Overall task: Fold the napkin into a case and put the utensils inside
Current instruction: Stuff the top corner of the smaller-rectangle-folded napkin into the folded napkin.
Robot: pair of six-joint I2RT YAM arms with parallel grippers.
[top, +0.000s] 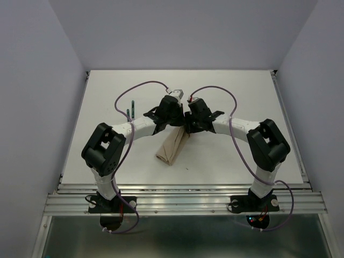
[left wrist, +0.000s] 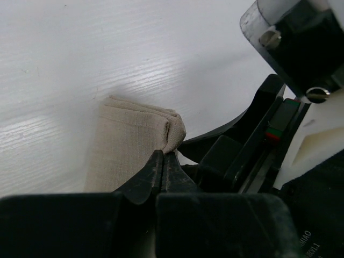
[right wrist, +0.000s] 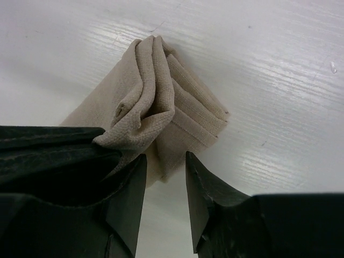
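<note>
The folded napkin (left wrist: pixel 126 142) is pinched at its bunched corner by the closed left gripper (left wrist: pixel 164 157). The right gripper (right wrist: pixel 165 172) is positioned partly open, with the napkin's edge between its jaws.

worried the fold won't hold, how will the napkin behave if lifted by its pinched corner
Probably floppy: the napkin bunches and creases where the left hand pinches it. Its stacked layers look loose, so they would likely splay. Thin cloth, so probably light.
</note>
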